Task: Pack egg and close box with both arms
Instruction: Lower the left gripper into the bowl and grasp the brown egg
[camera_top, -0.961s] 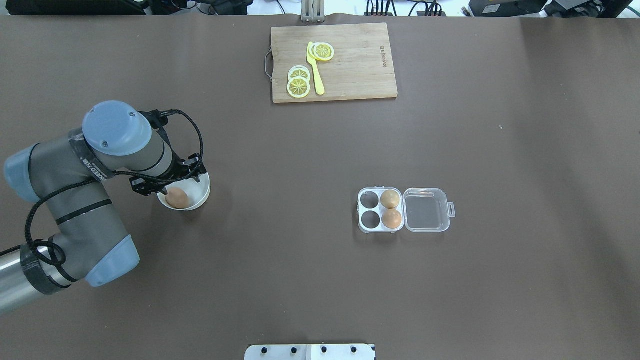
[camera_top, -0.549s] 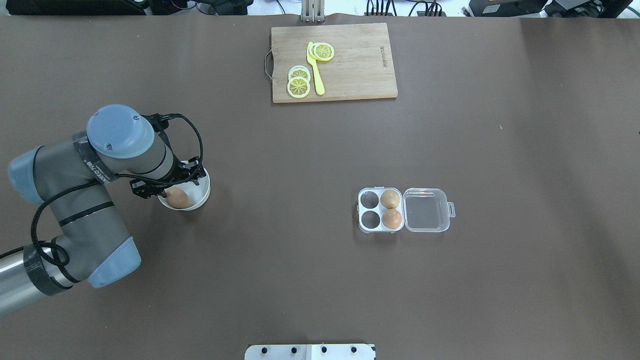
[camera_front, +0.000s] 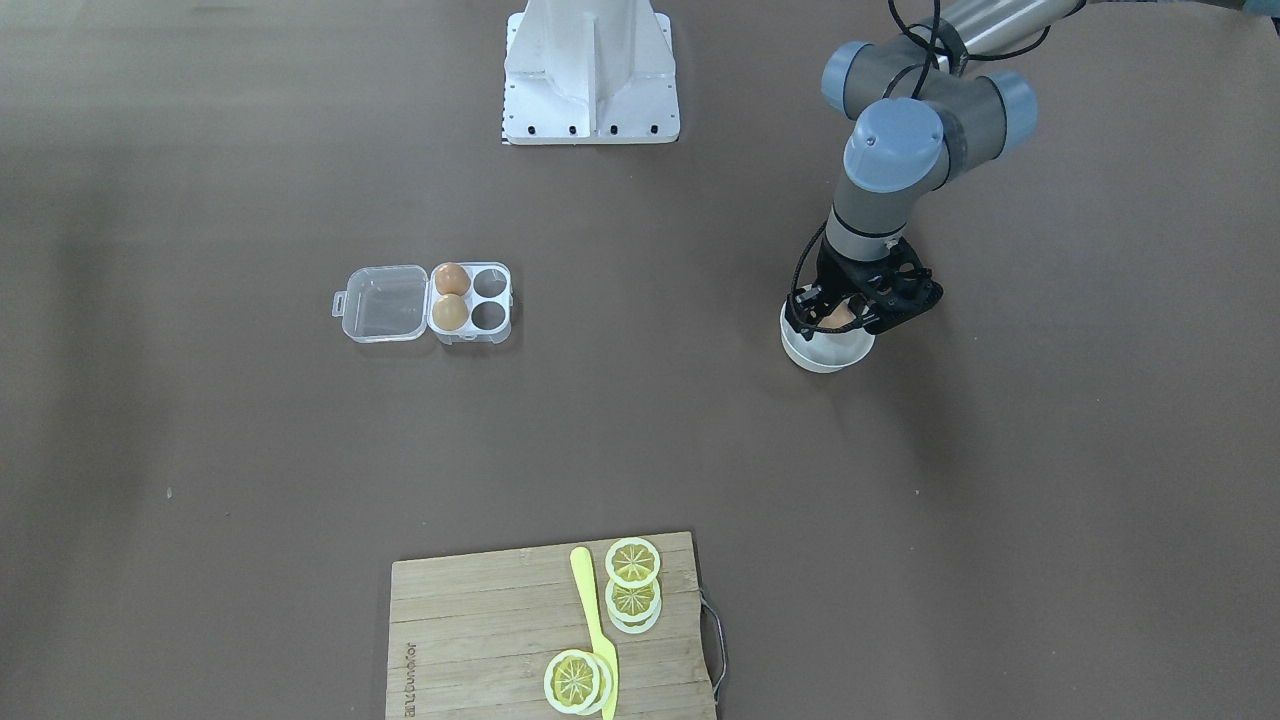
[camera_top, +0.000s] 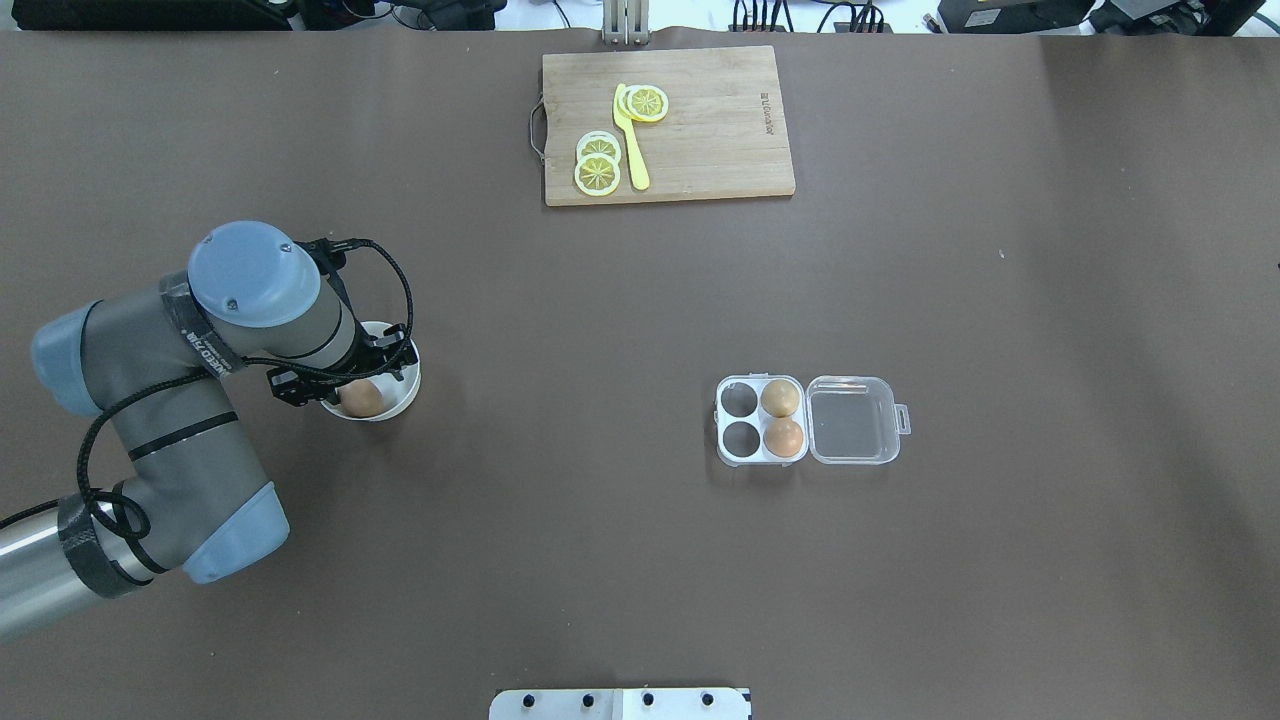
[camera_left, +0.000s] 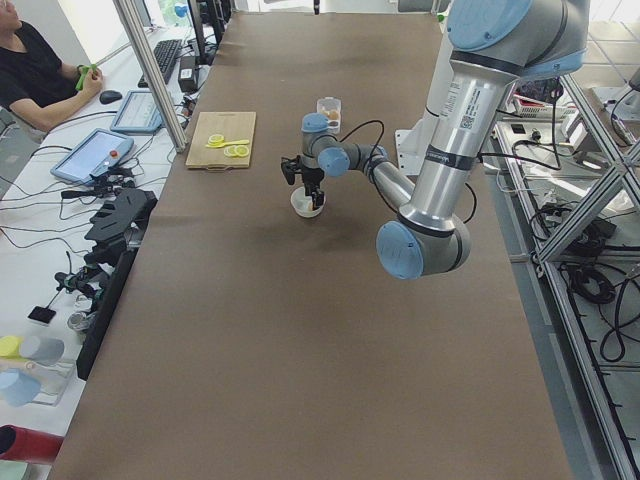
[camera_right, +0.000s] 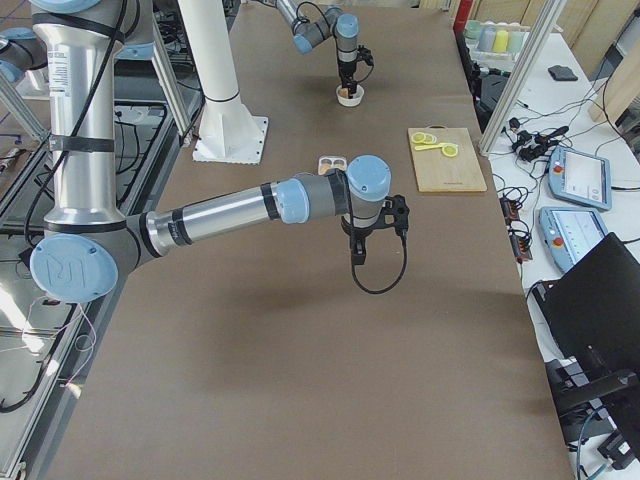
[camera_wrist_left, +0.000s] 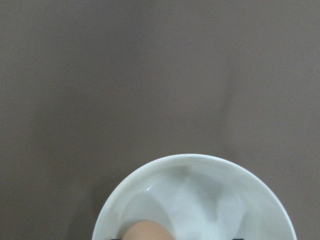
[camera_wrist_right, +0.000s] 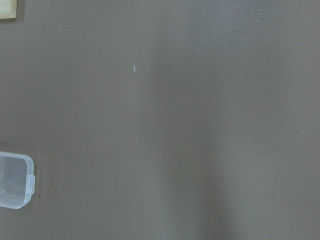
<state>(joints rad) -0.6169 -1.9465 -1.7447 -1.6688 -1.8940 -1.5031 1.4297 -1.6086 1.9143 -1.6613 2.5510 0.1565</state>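
Orange-brown egg (camera_top: 362, 398), seemingly smooth, half-hidden

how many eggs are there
3. Two sit in the box, far egg and near egg, in the cells by its open lid; the third egg is in the white bowl, partly under the left arm; more could hide there.

Left arm (camera_top: 170, 400): silver-grey tubular links, light-blue joint caps (camera_top: 250, 272), black bands, looped black braided cable (camera_top: 400, 280). Right arm (camera_right: 230, 212): identical finish, black cable.
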